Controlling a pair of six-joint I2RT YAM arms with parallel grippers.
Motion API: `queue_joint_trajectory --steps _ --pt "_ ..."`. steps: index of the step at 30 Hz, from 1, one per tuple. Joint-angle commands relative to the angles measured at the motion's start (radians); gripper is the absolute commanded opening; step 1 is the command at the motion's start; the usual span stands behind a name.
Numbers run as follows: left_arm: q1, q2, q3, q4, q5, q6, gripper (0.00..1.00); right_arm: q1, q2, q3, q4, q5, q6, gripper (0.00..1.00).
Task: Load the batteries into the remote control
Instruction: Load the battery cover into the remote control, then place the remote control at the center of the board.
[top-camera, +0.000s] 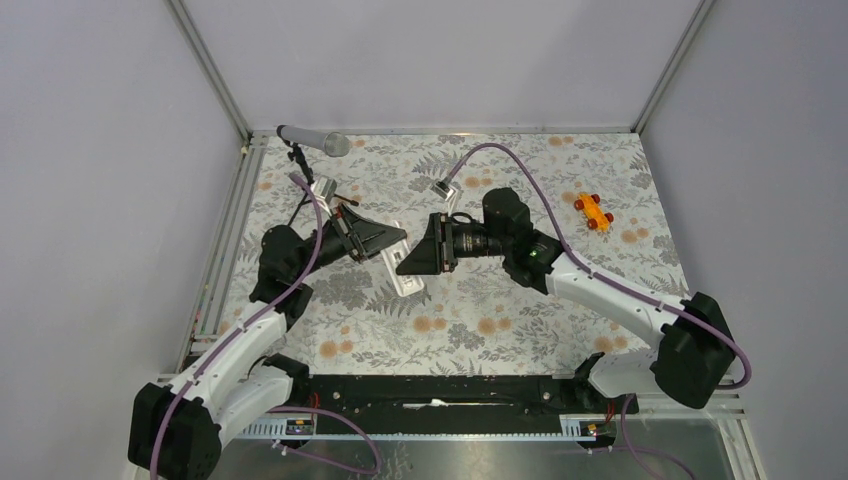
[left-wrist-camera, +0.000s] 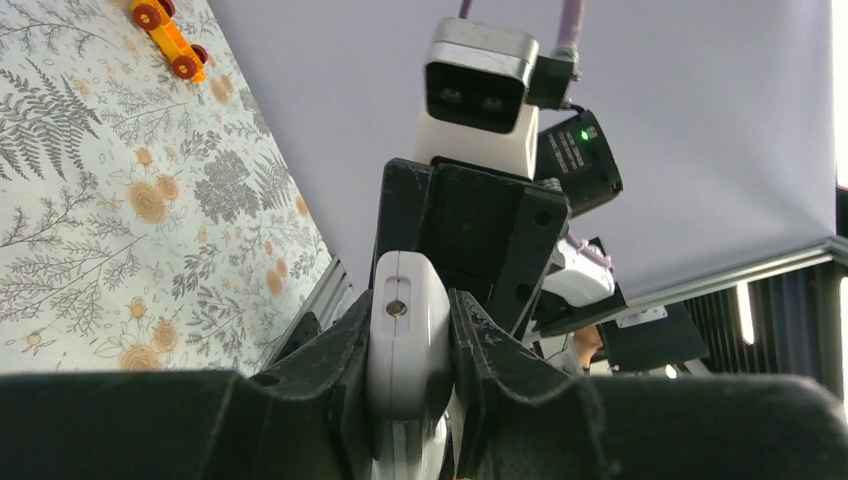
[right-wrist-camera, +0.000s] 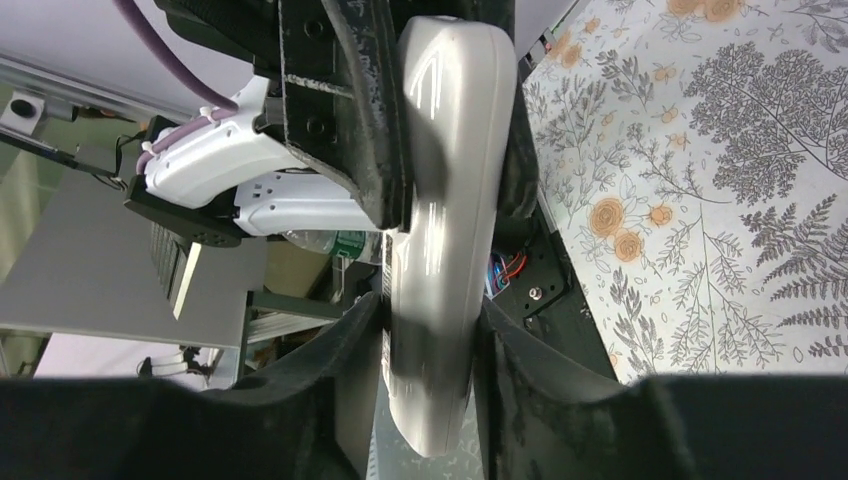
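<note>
Now in hand: the remote control is off the table and both arms grip it at once. I judge this to be a hand-over or a re-grip, before any loading.
Left gripper: jaws clamped on one end of the remote, one finger on each broad face.
Right gripper: jaws clamped on the other end, facing the left gripper almost nose to nose.
Place of remote: in the air over the middle of the flowered table, between the two grippers.
Batteries: I cannot find them in any view.
Compartment: I cannot tell whether it is open, or which way it faces.
Bystanders: toy car well apart at the far right, microphone at the far left; neither belongs to the job.
Next move calls for: one gripper to let go while the other holds firm. The compartment face must then be turned up and held steady, so that the free arm can fetch a battery.
</note>
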Motion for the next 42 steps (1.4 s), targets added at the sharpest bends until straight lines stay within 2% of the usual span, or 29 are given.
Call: queue_joint_trajectory --steps 1,4,6,8,9,10,14,17,20,23,29,33,37,42 --pt "-0.003 0.001 0.048 0.056 0.033 0.032 0.1 0.0 0.031 0.013 0.101 -0.058 -0.001 0.36" --pt "-0.003 -0.008 0.046 0.053 0.03 0.046 0.33 -0.001 0.041 0.017 0.068 -0.009 -0.006 0.26" --pt "-0.003 -0.023 0.05 0.008 0.013 0.079 0.52 -0.001 0.037 0.019 0.023 0.056 -0.02 0.21" --pt "-0.003 -0.046 0.064 -0.106 -0.029 0.153 0.73 -0.001 0.024 0.015 -0.034 0.139 -0.045 0.19" --pt "-0.003 -0.06 0.074 -0.165 -0.054 0.188 0.9 -0.001 0.015 0.01 -0.067 0.177 -0.059 0.19" --pt "-0.002 -0.075 0.085 -0.233 -0.08 0.23 0.98 -0.001 0.004 0.008 -0.108 0.238 -0.075 0.18" --pt "0.003 -0.139 0.166 -0.595 -0.261 0.412 0.99 -0.01 -0.005 0.019 -0.368 0.435 -0.179 0.18" --pt "0.005 -0.192 0.191 -0.814 -0.45 0.488 0.99 -0.015 0.039 0.042 -0.585 0.681 -0.301 0.18" --pt "0.005 -0.238 0.208 -0.937 -0.558 0.548 0.99 -0.018 0.142 0.06 -0.754 1.004 -0.395 0.18" --pt "0.005 -0.266 0.235 -1.014 -0.602 0.598 0.99 -0.021 0.217 0.067 -0.809 1.18 -0.437 0.16" --pt "0.005 -0.288 0.272 -1.1 -0.643 0.645 0.99 -0.02 0.354 0.14 -0.886 1.347 -0.471 0.13" --pt "0.005 -0.301 0.288 -1.123 -0.655 0.658 0.99 -0.02 0.434 0.179 -0.939 1.396 -0.494 0.13" --pt "0.005 -0.306 0.314 -1.172 -0.687 0.674 0.99 -0.02 0.497 0.2 -0.973 1.419 -0.501 0.18" --pt "0.005 -0.307 0.367 -1.257 -0.712 0.68 0.99 -0.019 0.525 0.227 -0.988 1.364 -0.495 0.28"
